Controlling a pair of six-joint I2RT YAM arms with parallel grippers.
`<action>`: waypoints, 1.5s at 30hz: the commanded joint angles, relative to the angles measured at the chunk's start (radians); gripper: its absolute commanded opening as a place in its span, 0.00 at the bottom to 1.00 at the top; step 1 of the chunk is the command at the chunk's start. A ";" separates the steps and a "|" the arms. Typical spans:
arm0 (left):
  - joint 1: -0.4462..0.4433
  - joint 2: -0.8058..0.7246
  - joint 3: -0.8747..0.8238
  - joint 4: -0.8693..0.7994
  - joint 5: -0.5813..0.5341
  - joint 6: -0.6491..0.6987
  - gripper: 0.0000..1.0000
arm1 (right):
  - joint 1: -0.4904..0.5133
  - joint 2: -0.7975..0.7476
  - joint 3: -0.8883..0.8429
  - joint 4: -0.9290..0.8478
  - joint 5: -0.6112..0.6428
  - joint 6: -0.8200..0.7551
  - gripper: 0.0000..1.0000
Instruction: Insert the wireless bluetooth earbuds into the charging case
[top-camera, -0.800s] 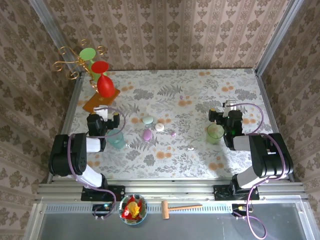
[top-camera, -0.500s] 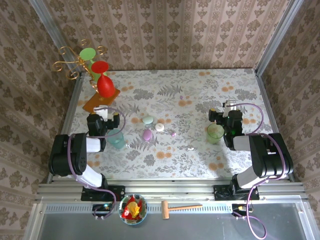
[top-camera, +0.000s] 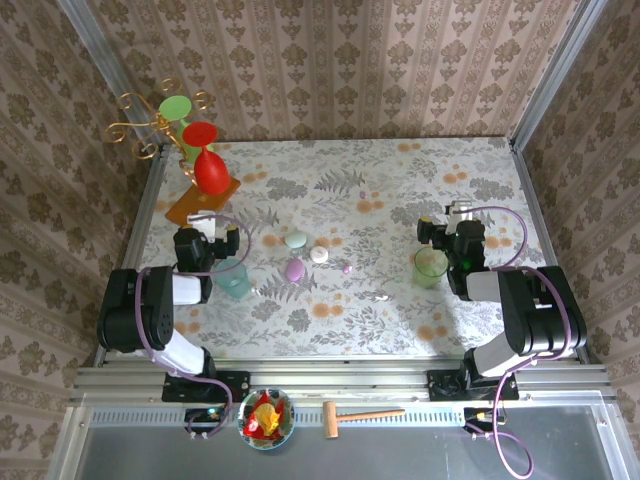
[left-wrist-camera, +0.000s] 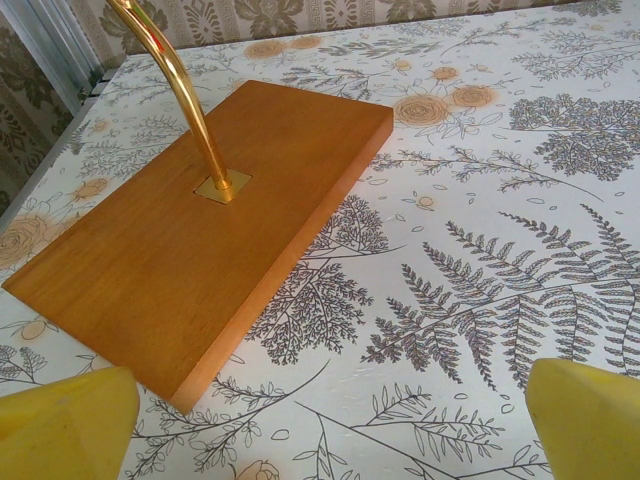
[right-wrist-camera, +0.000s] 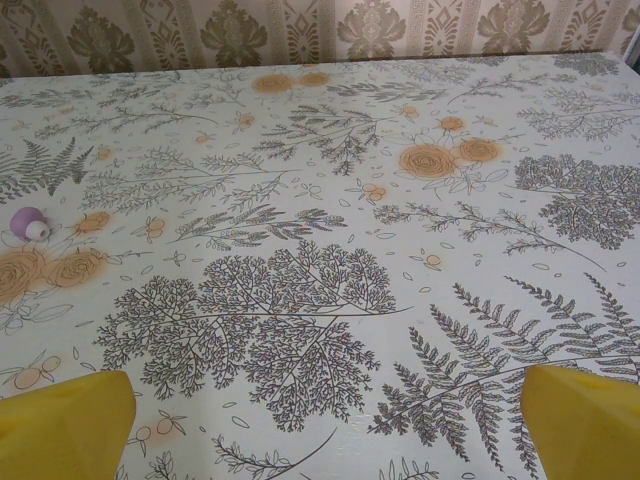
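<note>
Comparing this moment with the views just before, we find nothing shifted: both arms keep the same pose, and the small things on the flowered table (top-camera: 450, 170) lie where they lay. Each arm is folded back on itself, its elbow near the table's near edge and its wrist reaching forward low over the cloth, facing the far wall. The left gripper (left-wrist-camera: 327, 415) has its yellow fingers spread wide with nothing between them; in front of it we see the wooden base (left-wrist-camera: 200, 250) with its brass stem (left-wrist-camera: 190, 120). From above, a teal cup (top-camera: 232, 278) stands just beside that wrist. The right gripper (right-wrist-camera: 322, 418) is spread just as wide and empty over bare cloth, with a green cup (top-camera: 431, 267) close by its wrist. The lilac earbud (top-camera: 346, 268) lies on the table between the two arms, and the pale earbud (top-camera: 381, 296) lies nearer us, apart from it. Both are outside the lilac oval case (top-camera: 295, 270), which rests left of them near a pale green oval case (top-camera: 296, 240) and a white round piece (top-camera: 319, 254).
</note>
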 joint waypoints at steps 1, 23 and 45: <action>-0.002 -0.021 -0.016 0.053 -0.029 -0.006 1.00 | -0.004 0.005 -0.002 0.006 0.000 -0.014 1.00; -0.143 -0.380 0.097 -0.370 -0.138 0.054 1.00 | 0.244 -0.368 0.252 -0.639 -0.054 -0.155 1.00; -0.285 -0.549 0.282 -0.817 -0.015 0.042 1.00 | 0.629 0.229 0.545 -0.666 -0.349 -0.281 0.72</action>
